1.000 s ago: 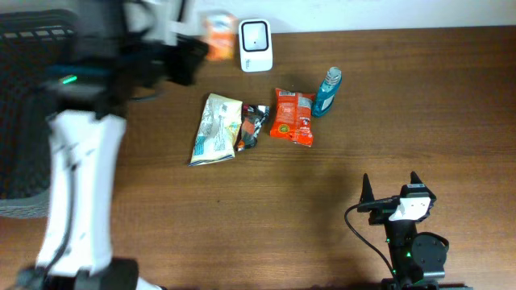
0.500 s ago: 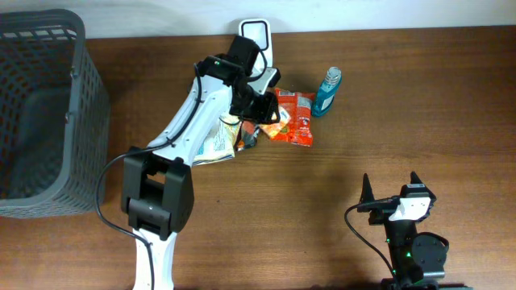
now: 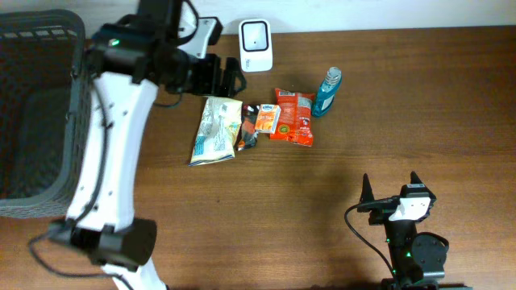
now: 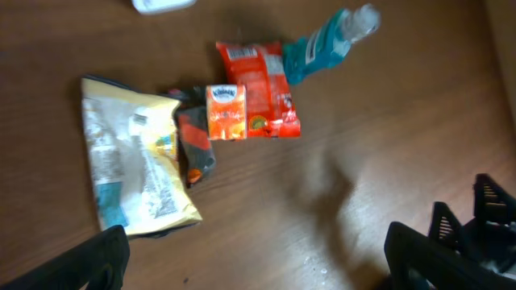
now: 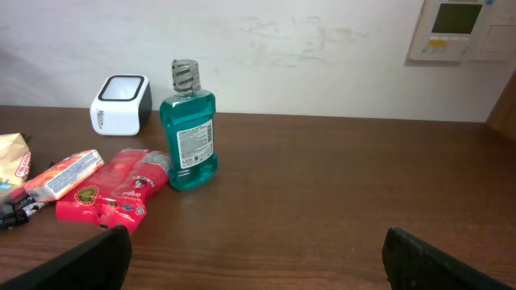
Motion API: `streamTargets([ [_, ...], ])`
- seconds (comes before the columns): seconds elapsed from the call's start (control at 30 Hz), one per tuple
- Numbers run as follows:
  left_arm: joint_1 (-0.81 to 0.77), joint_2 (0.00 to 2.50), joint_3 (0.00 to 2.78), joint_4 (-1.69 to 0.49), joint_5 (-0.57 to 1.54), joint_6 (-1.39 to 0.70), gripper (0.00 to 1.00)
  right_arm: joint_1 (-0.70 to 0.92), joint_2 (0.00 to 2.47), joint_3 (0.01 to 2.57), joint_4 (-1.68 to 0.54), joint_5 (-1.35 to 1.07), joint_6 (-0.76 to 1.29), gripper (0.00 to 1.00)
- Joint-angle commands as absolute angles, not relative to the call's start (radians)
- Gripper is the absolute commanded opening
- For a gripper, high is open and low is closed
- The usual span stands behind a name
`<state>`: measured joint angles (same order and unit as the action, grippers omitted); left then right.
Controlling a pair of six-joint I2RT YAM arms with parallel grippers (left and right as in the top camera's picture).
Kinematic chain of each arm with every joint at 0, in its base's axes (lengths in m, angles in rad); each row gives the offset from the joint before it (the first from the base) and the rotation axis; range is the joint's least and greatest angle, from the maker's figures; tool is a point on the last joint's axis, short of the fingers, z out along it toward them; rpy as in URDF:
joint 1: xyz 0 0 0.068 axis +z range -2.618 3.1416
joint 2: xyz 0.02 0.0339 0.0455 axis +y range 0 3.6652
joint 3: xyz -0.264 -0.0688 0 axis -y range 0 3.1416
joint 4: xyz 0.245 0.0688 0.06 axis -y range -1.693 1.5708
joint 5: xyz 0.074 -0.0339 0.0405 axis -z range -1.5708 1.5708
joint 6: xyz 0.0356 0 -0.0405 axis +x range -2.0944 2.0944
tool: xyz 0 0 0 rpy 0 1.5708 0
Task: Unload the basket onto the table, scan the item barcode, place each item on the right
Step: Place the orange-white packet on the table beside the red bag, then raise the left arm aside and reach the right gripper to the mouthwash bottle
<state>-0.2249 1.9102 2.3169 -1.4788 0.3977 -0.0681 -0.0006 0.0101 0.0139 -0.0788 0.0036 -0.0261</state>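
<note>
Right, left claw [image 3: 230, 76] hangs jaws apart by the white box scanner [image 3: 255, 46], small orange carton [image 3: 266, 119] lying just rightward and nearer on the brown wooden counter [image 3: 306, 209], lengthwise front-to-back; right claw [image 3: 390, 184], also apart, sits well away

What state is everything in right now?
Left pincer: open, empty, above the table.
Right pincer: open, empty.
Scanner: upright.
Bottle: upright, capped.
Red packet: flat.
Box: flat, overlapping the packet's edge.
Bag: flat.
Basket: upright.
</note>
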Motion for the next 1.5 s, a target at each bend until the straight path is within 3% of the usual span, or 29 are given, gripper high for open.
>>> streamTargets([
  [0.0,-0.166,1.827,2.328,-1.553,0.227,-0.054,0.99,-0.007,0.003,0.006,-0.082,0.016,-0.017,0.98],
  [0.23,0.073,1.813,2.327,-1.657,0.231,-0.191,0.99,-0.007,0.003,0.006,-0.082,0.016,-0.017,0.98],
  [0.5,0.091,1.813,2.327,-1.660,0.230,-0.194,0.99,-0.007,0.003,0.006,-0.078,0.015,-0.017,0.98],
  [0.57,0.091,1.813,2.327,-1.659,0.230,-0.194,0.99,-0.007,0.003,0.006,-0.033,-0.091,-0.015,0.98],
  [0.67,0.091,1.813,2.327,-1.659,0.230,-0.194,0.99,-0.007,0.003,0.006,0.152,-0.681,0.249,0.98],
  [0.7,0.091,1.813,2.327,-1.659,0.230,-0.194,0.99,-0.007,0.003,0.006,0.212,-0.743,0.249,0.98],
  [0.8,0.091,1.813,2.327,-1.659,0.230,-0.194,0.99,-0.007,0.003,0.006,0.500,-0.742,0.291,0.98],
  [0.9,0.091,1.813,2.327,-1.660,0.230,-0.194,0.99,-0.007,0.006,0.069,0.688,-0.521,0.311,0.98],
  [0.97,0.091,1.813,2.327,-1.659,0.230,-0.194,0.99,-0.007,0.038,0.198,0.534,-0.457,0.195,0.98],
  [1.07,0.091,1.813,2.327,-1.659,0.230,-0.194,0.99,-0.007,0.231,0.498,0.095,-0.382,0.081,0.98],
  [1.3,0.091,1.813,2.327,-1.659,0.230,-0.194,0.99,-0.007,1.160,1.392,-0.766,-0.592,-0.025,0.98],
  [1.4,0.091,1.813,2.327,-1.659,0.230,-0.194,0.99,-0.007,1.411,1.600,-0.927,-0.878,0.000,0.98],
  [1.47,0.091,1.813,2.327,-1.659,0.230,-0.194,0.99,-0.006,1.542,1.616,-0.836,-0.976,0.051,0.98],
])
